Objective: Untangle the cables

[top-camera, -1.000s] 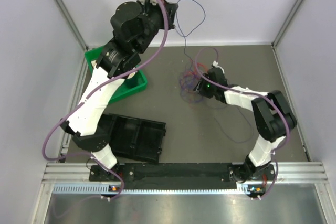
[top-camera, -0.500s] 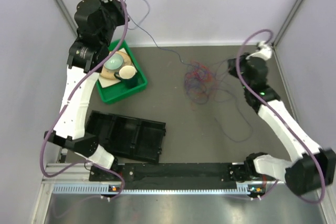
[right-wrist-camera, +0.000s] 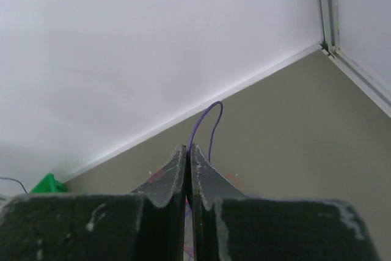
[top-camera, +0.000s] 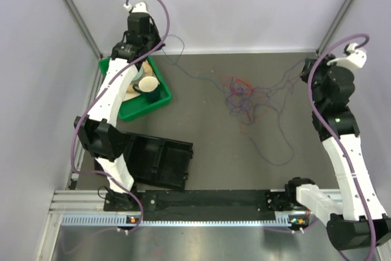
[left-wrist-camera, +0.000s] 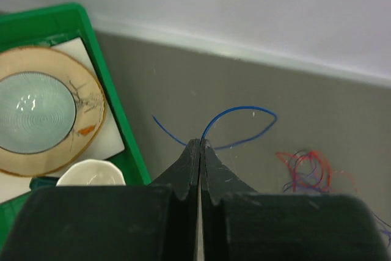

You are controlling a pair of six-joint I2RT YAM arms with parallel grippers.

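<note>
Cables (top-camera: 241, 96) tangled mid-table; both jaws pinch single strands.

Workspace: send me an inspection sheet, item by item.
Surface: grey tabletop, matte.
Job's things: cables, red, blue and purple, tangled mid-table.
Clutter: green bin holding a plate and cup; black tray near the left arm's base.
Grippers: left claw shut on blue cable; right claw shut on purple cable.
Cables: mauve hoses loop along both arms.
Surroundings: white walls, metal corner posts.
</note>
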